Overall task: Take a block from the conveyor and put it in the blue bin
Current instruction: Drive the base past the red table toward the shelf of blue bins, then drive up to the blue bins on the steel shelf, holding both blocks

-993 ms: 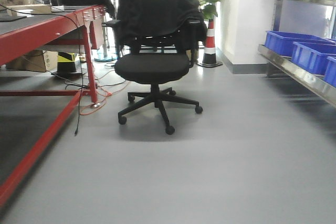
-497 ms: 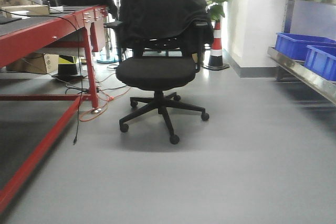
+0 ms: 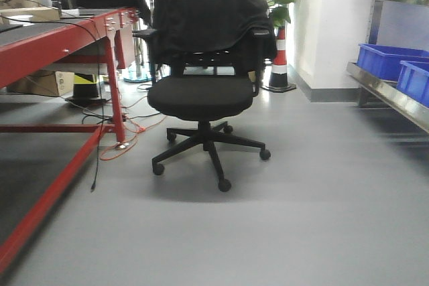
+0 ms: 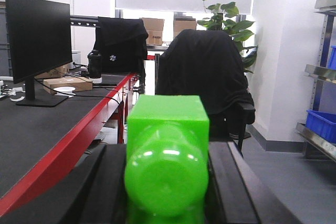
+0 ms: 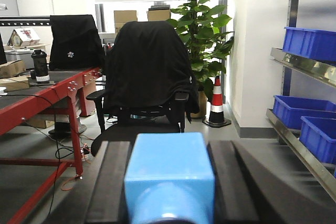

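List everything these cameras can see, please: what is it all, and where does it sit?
office chair: one, black, dark garment over its back, mid-floor
workbench: one, red frame, dark top, left side
monitor: one, black, on the workbench
bottle: one, black, far end of the workbench
cardboard boxes: at least two, brown, by the far window
potted plant: one, green, behind the chair
traffic cone: one, red and white, beside the plant
storage bins: several, blue, on the metal shelves, right side
cable: one, orange, on the floor under the workbench
green block: one, bright green, in the left gripper
blue block: one, light blue, in the right gripper
left gripper: one, dark, closed on the green block
right gripper: one, dark, closed on the blue block
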### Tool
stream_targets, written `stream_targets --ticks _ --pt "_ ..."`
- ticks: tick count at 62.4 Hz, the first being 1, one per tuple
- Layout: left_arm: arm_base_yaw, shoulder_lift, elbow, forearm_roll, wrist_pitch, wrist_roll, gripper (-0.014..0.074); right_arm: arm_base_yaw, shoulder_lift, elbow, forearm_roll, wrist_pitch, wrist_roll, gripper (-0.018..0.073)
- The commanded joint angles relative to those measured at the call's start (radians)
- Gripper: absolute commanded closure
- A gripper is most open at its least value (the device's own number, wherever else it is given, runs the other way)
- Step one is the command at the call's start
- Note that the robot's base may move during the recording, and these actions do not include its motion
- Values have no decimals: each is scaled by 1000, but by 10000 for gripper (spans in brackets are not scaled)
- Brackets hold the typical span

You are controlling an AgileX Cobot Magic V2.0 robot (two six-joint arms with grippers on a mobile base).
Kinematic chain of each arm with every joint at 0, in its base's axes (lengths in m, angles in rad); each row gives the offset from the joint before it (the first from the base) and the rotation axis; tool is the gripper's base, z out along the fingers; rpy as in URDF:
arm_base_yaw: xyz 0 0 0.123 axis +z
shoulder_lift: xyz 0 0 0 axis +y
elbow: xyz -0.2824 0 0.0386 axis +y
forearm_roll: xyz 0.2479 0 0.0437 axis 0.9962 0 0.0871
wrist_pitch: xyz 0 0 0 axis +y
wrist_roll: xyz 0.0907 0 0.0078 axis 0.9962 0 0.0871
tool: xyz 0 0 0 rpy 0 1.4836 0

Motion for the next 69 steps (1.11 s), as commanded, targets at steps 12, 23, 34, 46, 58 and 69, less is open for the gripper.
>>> stream_targets --ticks 12,23,34,46,58,69 --pt "-4 -5 0 -9 -25 -3 708 0 1 -8 0 -22 -7 721" --pt "-4 -5 0 -9 -25 -3 708 0 1 -8 0 -22 -7 721" --pt "-4 -5 0 -9 -25 -3 708 0 1 -8 0 -22 -7 721" --pt "-4 -5 0 -9 -25 -3 708 0 1 -8 0 -22 -7 721" --pt "-4 -5 0 -9 -25 -3 708 0 1 -8 0 -22 -7 721" --pt "-4 -5 0 -9 -25 -3 708 0 1 -8 0 -22 -7 721"
